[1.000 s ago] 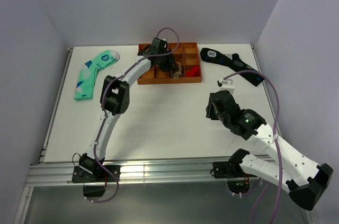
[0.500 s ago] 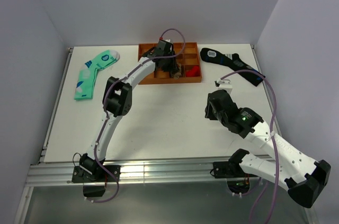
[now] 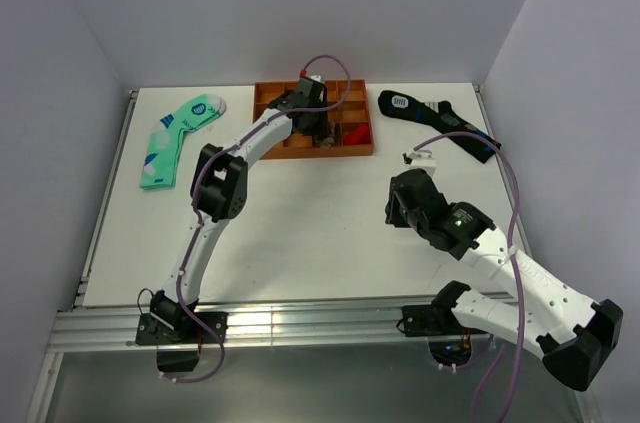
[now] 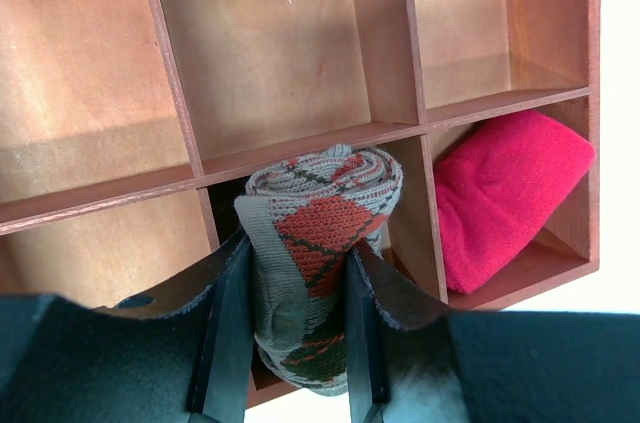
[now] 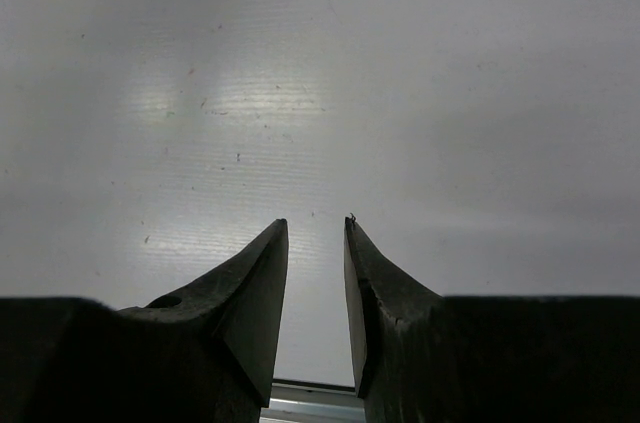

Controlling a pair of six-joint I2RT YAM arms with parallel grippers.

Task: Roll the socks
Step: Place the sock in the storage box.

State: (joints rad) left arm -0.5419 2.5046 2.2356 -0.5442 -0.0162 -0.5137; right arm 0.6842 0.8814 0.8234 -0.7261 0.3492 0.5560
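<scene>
The grey, red and green argyle sock (image 4: 322,231) is rolled into a bundle, and my left gripper (image 4: 298,245) is shut on it. It sits over a front compartment of the orange wooden tray (image 4: 300,148). In the top view my left gripper (image 3: 318,129) is over the tray (image 3: 262,93), and the arm hides part of the sock there. My right gripper (image 5: 315,224) is empty with its jaws a little apart, well above bare white table. In the top view it (image 3: 399,209) is at the centre right.
A red rolled sock (image 4: 512,193) fills the tray compartment to the right of the argyle roll. A mint-green sock (image 3: 178,135) lies at the far left. A black sock (image 3: 436,117) lies at the far right. The table's near edge rail (image 5: 300,395) shows below my right fingers.
My left gripper has shifted a little within the tray, still holding the sock, and the tray has slid slightly left. The right arm has barely moved.
</scene>
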